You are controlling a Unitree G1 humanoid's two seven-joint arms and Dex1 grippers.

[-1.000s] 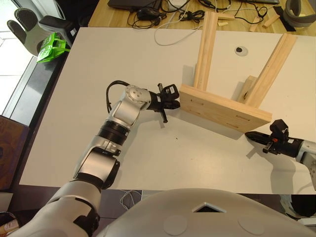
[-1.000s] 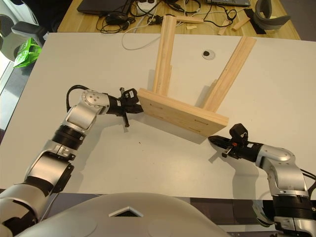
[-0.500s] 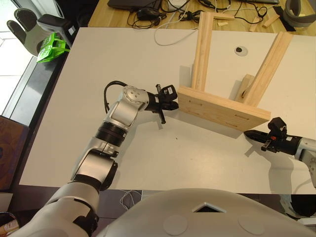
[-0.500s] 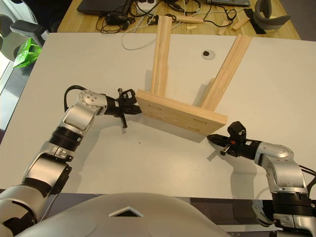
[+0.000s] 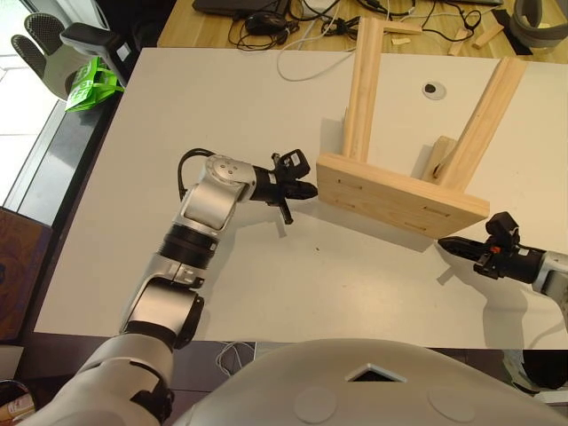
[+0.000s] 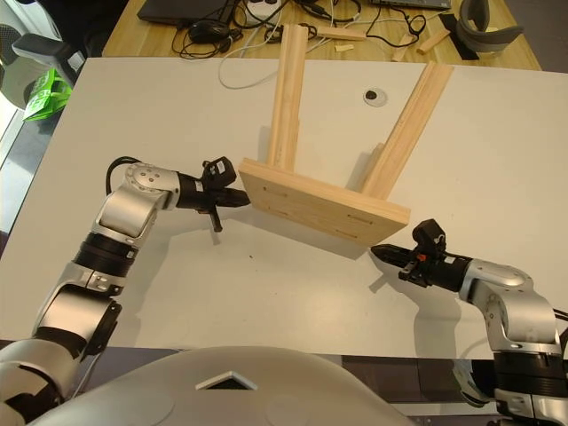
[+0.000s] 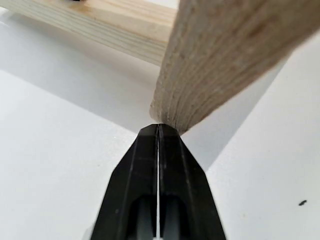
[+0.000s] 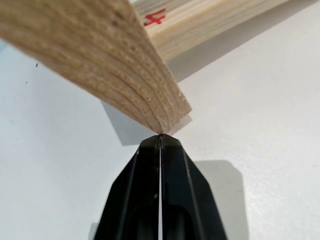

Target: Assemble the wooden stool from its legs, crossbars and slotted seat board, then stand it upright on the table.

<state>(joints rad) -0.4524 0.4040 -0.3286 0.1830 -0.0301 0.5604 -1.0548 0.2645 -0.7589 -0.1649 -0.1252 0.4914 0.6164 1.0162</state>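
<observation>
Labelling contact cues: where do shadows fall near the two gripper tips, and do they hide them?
Left wrist view: the seat board throws a soft grey shadow on the table beside the left gripper, tip unhidden. Right wrist view: likewise under the board's corner by the right gripper, tip unhidden.

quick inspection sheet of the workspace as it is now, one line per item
surface: white table, small dark disc near its far edge
job's things: stool on its side, seat board facing the robot, legs pointing away; not yet upright
clutter: wood offcuts on the wooden desk behind
grippers: left gripper shut, tip at the board's left corner; right gripper shut, tip at its right corner
cables: white cable on the table's far edge; dark cables on the desk
surroundings: green bag beyond the table's left side
</observation>
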